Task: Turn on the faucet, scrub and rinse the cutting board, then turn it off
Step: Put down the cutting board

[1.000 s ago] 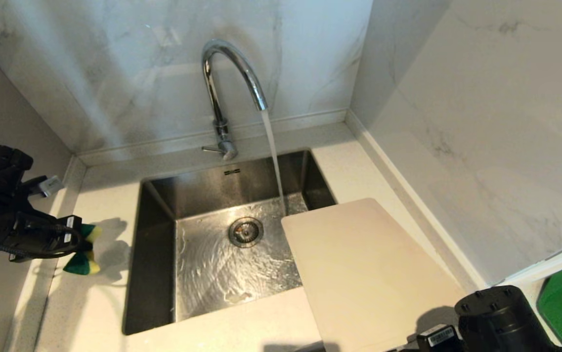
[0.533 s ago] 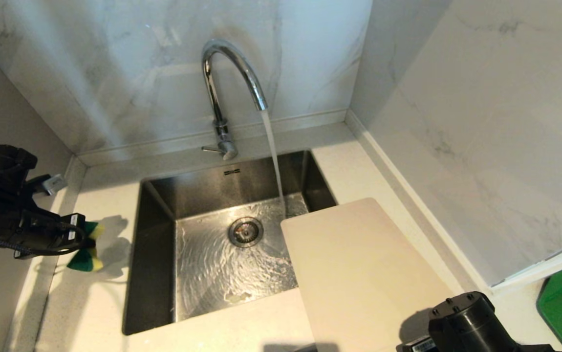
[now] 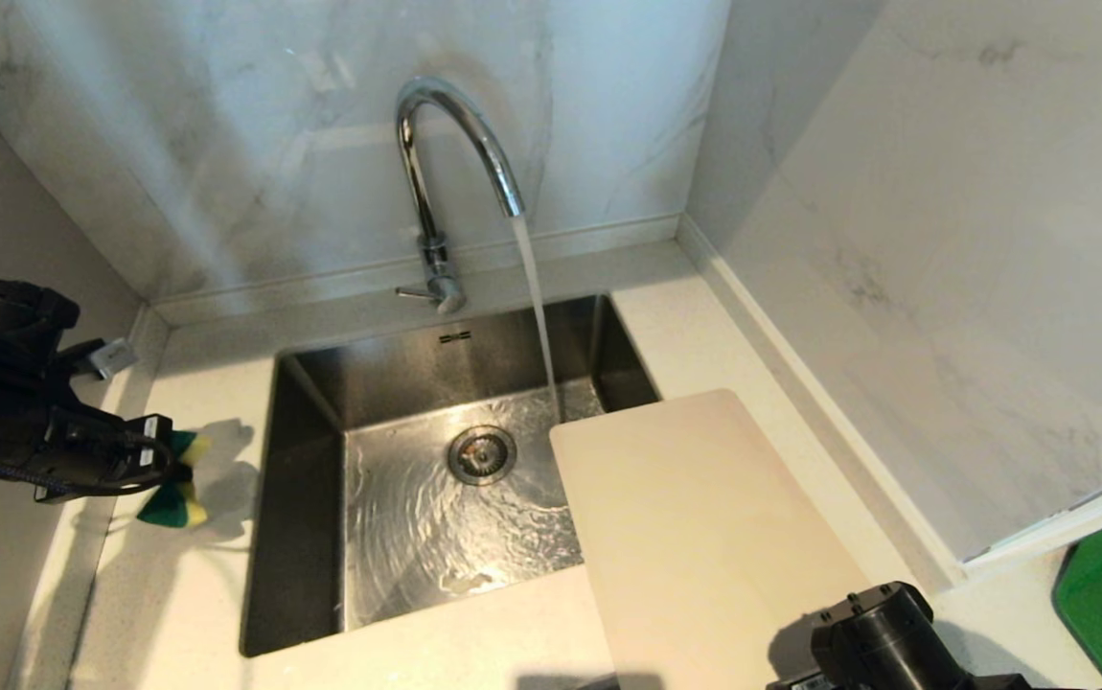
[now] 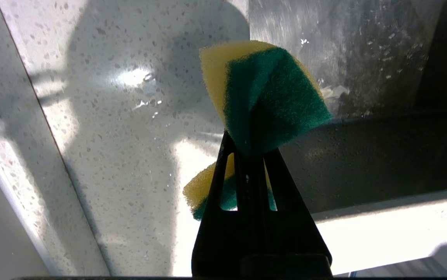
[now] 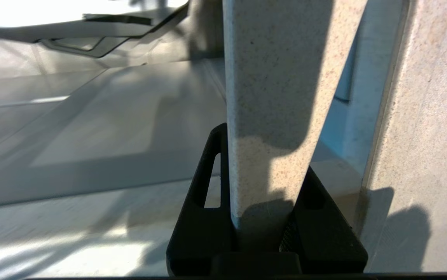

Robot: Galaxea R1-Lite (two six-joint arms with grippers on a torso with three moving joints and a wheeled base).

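Water runs from the faucet [image 3: 455,144]; left end effector [image 4: 252,155] clamps a sponge [image 4: 264,93], right end effector [image 5: 264,217] grips the cutting board [image 3: 704,537] overhanging the sink [image 3: 307,383]. Scrubbing likely comes next, bringing both together.

Left arm [image 3: 29,402]: matte black housing, rounded cylindrical wrist cap at top, black cable looping along its underside, small white label tags near the front end and one grey-white tag on the side. Left tool [image 4: 251,155]: two slim black fingers [image 4: 217,182], each with an elongated slot cut through it, tapering from a broad black base. Right arm [image 3: 882,637]: black round cap ringed with small screws, white barcode-type sticker below. Right tool [image 5: 264,210]: same black slotted fingers, ribbed inner pad visible.
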